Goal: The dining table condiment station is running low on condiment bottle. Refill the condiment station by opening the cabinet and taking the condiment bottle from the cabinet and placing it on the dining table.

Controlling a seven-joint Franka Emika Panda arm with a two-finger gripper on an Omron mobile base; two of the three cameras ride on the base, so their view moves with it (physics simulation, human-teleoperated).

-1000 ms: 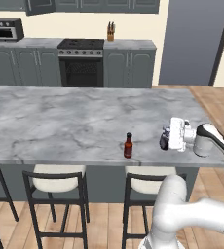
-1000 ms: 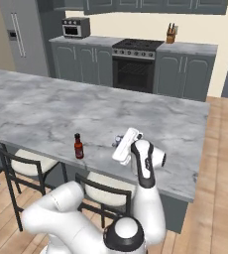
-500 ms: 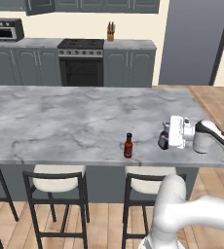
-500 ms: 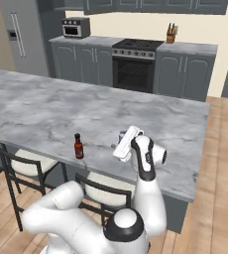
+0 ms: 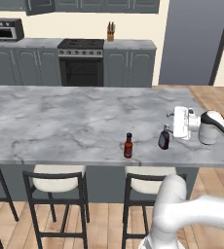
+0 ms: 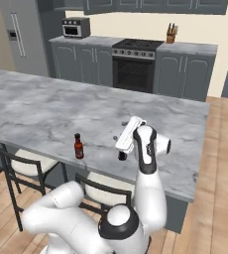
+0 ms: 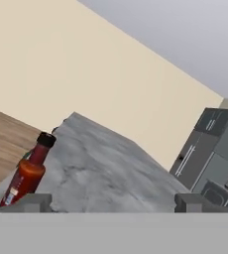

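Observation:
The condiment bottle (image 5: 163, 139), squat and dark purple with a lilac cap, stands upright on the marble dining table (image 5: 60, 121) near its right front corner. My gripper (image 5: 170, 122) hovers just above and to the right of it, jaws wide open with nothing between them. From the other side the condiment bottle (image 6: 121, 156) peeks out under the open gripper (image 6: 120, 145). In the hand view the fingertips (image 7: 34, 201) stand far apart and empty. The dark grey wall cabinet (image 5: 40, 5) runs along the top edge.
A slim red-brown bottle with a black cap (image 5: 128, 146) stands left of the condiment bottle, also in the hand view (image 7: 29, 173). Stools (image 5: 53, 177) line the table's front edge. Stove (image 5: 81, 61), toaster oven (image 5: 6, 29) and knife block (image 5: 111, 32) sit at the back wall.
The jaws have gone from shut on the condiment bottle to wide open, leaving it standing on the table. The hand has lifted slightly above it.

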